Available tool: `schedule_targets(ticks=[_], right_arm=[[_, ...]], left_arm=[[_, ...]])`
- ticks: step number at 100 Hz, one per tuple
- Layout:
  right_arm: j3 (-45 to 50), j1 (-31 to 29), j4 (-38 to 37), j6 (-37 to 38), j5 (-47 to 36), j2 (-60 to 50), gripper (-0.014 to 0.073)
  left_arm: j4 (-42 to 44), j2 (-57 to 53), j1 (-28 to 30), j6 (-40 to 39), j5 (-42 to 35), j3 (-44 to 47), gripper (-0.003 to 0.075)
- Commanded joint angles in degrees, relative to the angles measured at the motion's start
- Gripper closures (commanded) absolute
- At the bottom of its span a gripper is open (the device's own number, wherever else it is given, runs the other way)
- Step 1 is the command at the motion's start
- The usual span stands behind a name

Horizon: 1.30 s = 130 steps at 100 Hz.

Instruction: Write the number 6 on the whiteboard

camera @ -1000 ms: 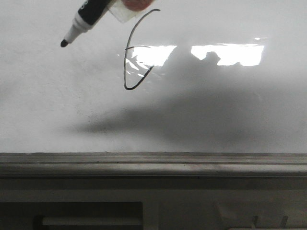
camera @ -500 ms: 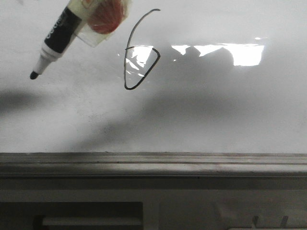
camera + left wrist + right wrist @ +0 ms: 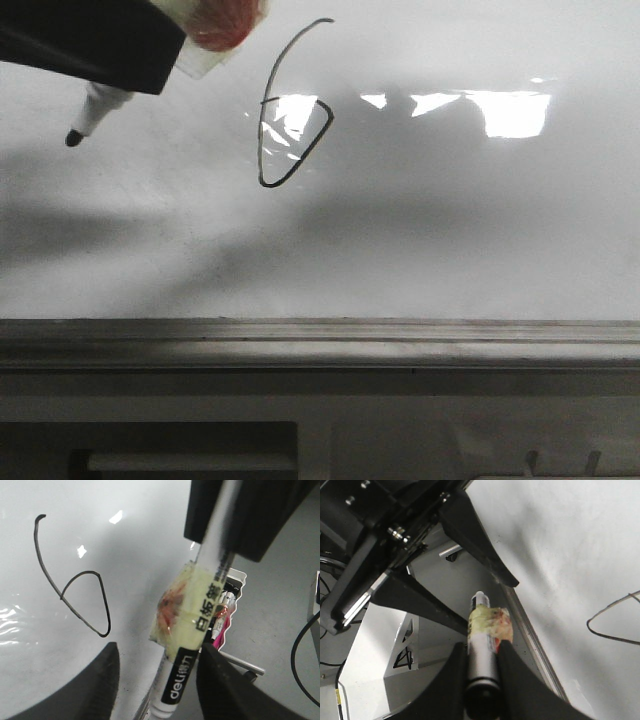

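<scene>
Since half a second ago a dark arm has slid in from the upper left of the front view. It now covers the barrel of the marker pen [image 3: 100, 101], leaving only its white neck and black tip showing. The tip has lifted a little and sits well left of the number 6 [image 3: 263, 140], clear of the stroke. The 6 itself is unchanged over that half second, with its tall arc standing and its narrow pointed loop closed. A second ago the right side of the loop was hidden by glare. I judge the writing done and the pen in retreat.

In the right wrist view the right gripper [image 3: 481, 652] is clamped on the pen's barrel, just behind its yellow tape wrap [image 3: 490, 622]. In the left wrist view the left gripper [image 3: 159, 650] is spread wide, with the pen passing between its fingers. Whether either finger touches the pen I cannot tell. This may be a handover, but that is only a guess.

The whiteboard [image 3: 450, 240] is glossy and faintly smudged. It carries a bright rectangular light reflection [image 3: 510, 110] at upper right and broad soft shadows across its middle and left. The 6 sits in the upper middle of the board. A grey ledge [image 3: 320, 335] runs along the lower edge. Beyond the board, the left wrist view shows a small box of pens [image 3: 227, 597] and a black cable [image 3: 300, 645] on a grey surface.
</scene>
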Motion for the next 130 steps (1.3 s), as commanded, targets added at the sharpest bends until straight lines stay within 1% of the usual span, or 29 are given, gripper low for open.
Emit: schedule_targets(ticks=[1,12,23,27,30,37,42,49,56,62,74,90,100,107,117,130], right_arm=[[-2.1,0.0,1.7,-0.2,-1.6,-1.4,0.0638],[-2.1,0.0,2.1,-0.2,-1.6,-1.4,0.0638],[-2.1,0.0,3.6,-0.2,-1.4,-1.4,0.0633],[-2.1,0.0,3.9,-0.2,-1.0,-1.4,0.0613],[-2.1,0.0,4.1,-0.2,-0.7,-1.4,0.0587],[-2.1,0.0,4.1,-0.2,-0.3,-1.4,0.0478],[-2.1,0.0,4.1,-0.2,-0.3,-1.4,0.0359],[-2.1,0.0,4.1,-0.2,-0.4,-1.4,0.0223],[-2.1,-0.7,4.1,-0.2,-0.7,-1.5,0.0156],[-2.1,-2.1,3.6,-0.2,-0.6,-2.1,0.0156],[-2.1,-6.6,2.4,-0.2,-0.4,-5.3,0.0156],[-0.9,-14.0,2.4,0.2,-0.3,-12.2,0.0156],[2.1,-16.8,2.1,1.0,-1.4,-17.1,0.0156],[5.5,-17.7,1.5,1.8,-4.1,-20.8,0.0156],[11.4,-17.8,1.4,2.5,-9.7,-26.1,0.0156],[19.0,-17.8,1.4,3.1,-15.4,-31.7,0.0156]], left_arm=[[-1.9,-0.3,-0.5,0.4,-1.7,-2.3,0.0474],[-1.9,-0.3,-0.5,0.4,-1.7,-2.3,0.0569],[-1.9,-0.3,-0.5,0.4,-1.7,-2.3,0.0695],[-1.9,-0.3,-0.5,0.4,-1.7,-2.3,0.0741],[-1.9,-0.3,-0.5,0.4,-1.7,-2.3,0.0741],[-1.9,-0.3,-0.5,0.4,-1.7,-2.3,0.0741],[-1.9,-0.3,-0.5,0.4,-1.9,-2.3,0.0741],[-1.9,-0.7,-0.5,0.4,-2.4,-2.3,0.0741],[-1.9,-1.2,-0.5,-0.1,-3.6,-2.3,0.0741],[-1.9,-2.2,-0.3,-0.8,-4.3,-2.3,0.0741],[-1.8,-5.4,-0.3,-5.7,-8.2,-1.3,0.0741],[-2.8,-10.9,-0.3,-16.0,-15.9,1.9,0.0741],[-6.9,-12.6,-0.3,-22.0,-19.1,4.5,0.0741],[-11.8,-12.6,-0.3,-22.8,-22.1,6.5,0.0741],[-16.0,-11.6,-0.3,-22.8,-27.1,8.7,0.0741],[-16.5,-8.7,-0.3,-22.8,-30.5,8.6,0.0741]])
